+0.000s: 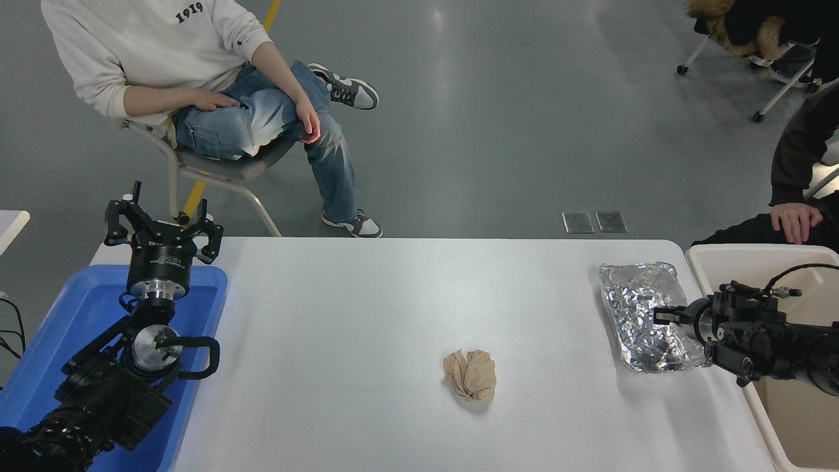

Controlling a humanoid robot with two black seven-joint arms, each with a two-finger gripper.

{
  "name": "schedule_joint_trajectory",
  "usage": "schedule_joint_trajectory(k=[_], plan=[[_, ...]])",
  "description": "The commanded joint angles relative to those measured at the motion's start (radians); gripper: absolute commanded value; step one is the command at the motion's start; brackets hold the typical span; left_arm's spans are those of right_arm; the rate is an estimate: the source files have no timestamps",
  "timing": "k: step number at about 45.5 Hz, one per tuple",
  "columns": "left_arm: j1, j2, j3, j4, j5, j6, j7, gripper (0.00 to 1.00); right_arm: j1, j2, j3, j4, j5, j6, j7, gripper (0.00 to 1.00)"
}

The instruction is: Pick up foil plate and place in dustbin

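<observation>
The foil plate [639, 308] is a shiny crinkled silver tray lying flat near the table's right edge. The dustbin [754, 259] is a large cream-beige bin standing just right of the table. My right gripper [659, 335] reaches in from the right over the bin's rim, low over the plate's near right part. Its jaws are spread, one finger above and one below, with nothing held between them. My left gripper [162, 229] is parked open above the blue tub at the lower left.
A crumpled brown paper ball [470, 374] lies at the table's middle front. A blue tub [204, 308] stands at the left edge. One person sits on a chair at the far left [196, 72]. Another person's hand [795, 220] rests just behind the bin.
</observation>
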Motion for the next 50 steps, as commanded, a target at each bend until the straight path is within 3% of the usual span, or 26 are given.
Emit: schedule_joint_trajectory(k=[1,16,30,35,41,50], plan=[[0.000,0.000,-0.001,0.001,-0.001,0.001,0.000,0.99,-0.015,0.007,0.007,-0.009,0.001,0.000,0.001,0.00],[0.000,0.000,0.000,0.000,0.001,-0.001,0.000,0.99,0.050,-0.016,-0.034,0.038,-0.002,0.014,0.011,0.00],[0.000,0.000,0.000,0.001,0.001,-0.001,0.000,0.99,0.557,-0.279,-0.355,0.544,-0.003,0.037,0.015,0.00],[0.000,0.000,0.000,0.000,0.001,-0.001,0.000,0.99,0.786,-0.319,-0.497,0.713,-0.002,0.098,0.069,0.00],[0.002,0.000,0.000,0.001,0.001,-0.001,0.000,0.99,1.034,-0.311,-0.631,0.839,0.000,0.193,0.099,0.00],[0.000,0.000,0.000,0.000,0.001,-0.001,0.000,0.99,1.298,-0.282,-0.662,0.878,0.044,0.501,0.175,0.00]])
